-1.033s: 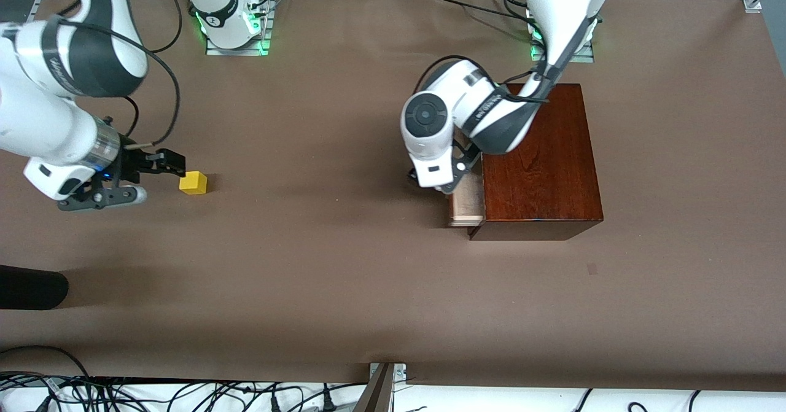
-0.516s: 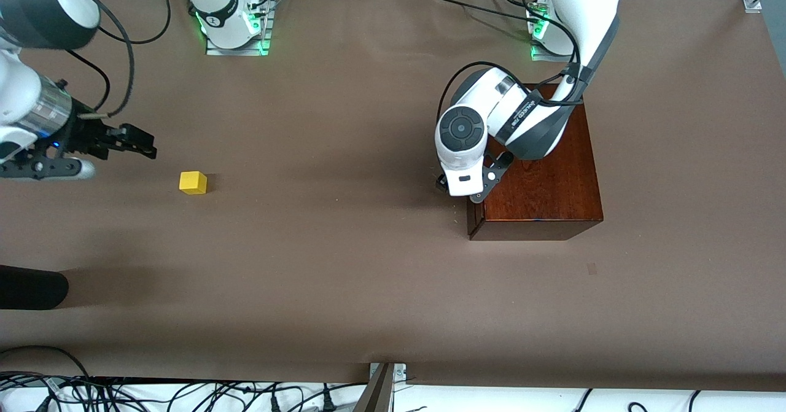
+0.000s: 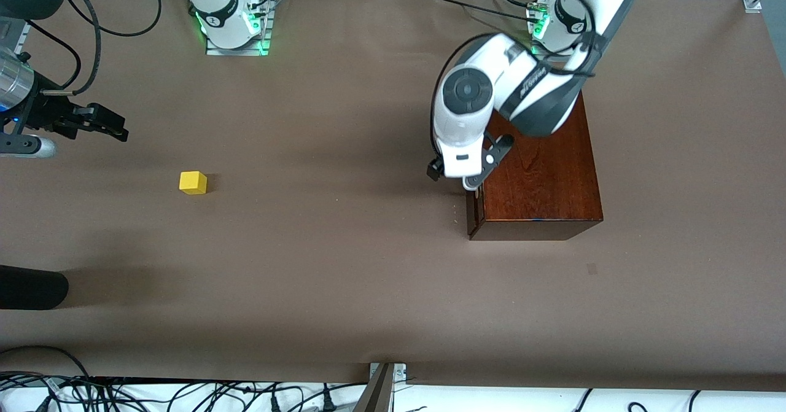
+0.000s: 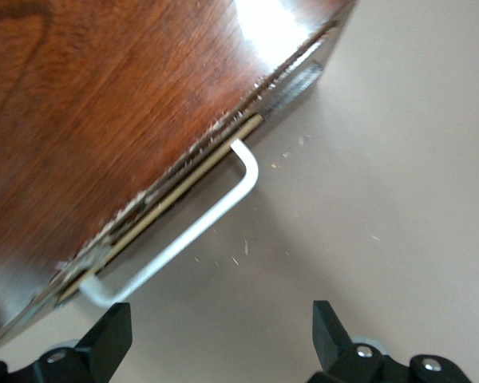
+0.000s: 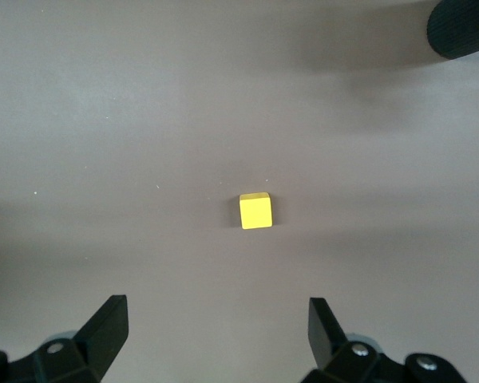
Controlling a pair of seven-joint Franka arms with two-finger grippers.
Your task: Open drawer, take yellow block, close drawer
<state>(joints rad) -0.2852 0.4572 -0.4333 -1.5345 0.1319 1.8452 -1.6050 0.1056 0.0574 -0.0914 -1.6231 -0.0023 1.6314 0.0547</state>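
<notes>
The yellow block (image 3: 193,182) (image 5: 255,211) sits alone on the brown table toward the right arm's end. My right gripper (image 3: 116,128) (image 5: 215,327) hangs open and empty above the table, apart from the block and closer to the robots' bases. The drawer (image 3: 471,214) is shut flush in the dark wooden box (image 3: 540,172) (image 4: 104,96). Its white handle (image 4: 184,235) sticks out from the front. My left gripper (image 3: 453,175) (image 4: 221,335) hovers open just in front of that handle, holding nothing.
A black rounded object (image 3: 31,286) (image 5: 463,28) lies at the table edge at the right arm's end, nearer the front camera than the block. Cables (image 3: 184,393) and a metal bracket (image 3: 382,381) run along the table's front edge.
The drawer, partly open a second ago, is now pushed shut. My left gripper has risen off the handle. My right gripper has drawn away from the block toward its base.
</notes>
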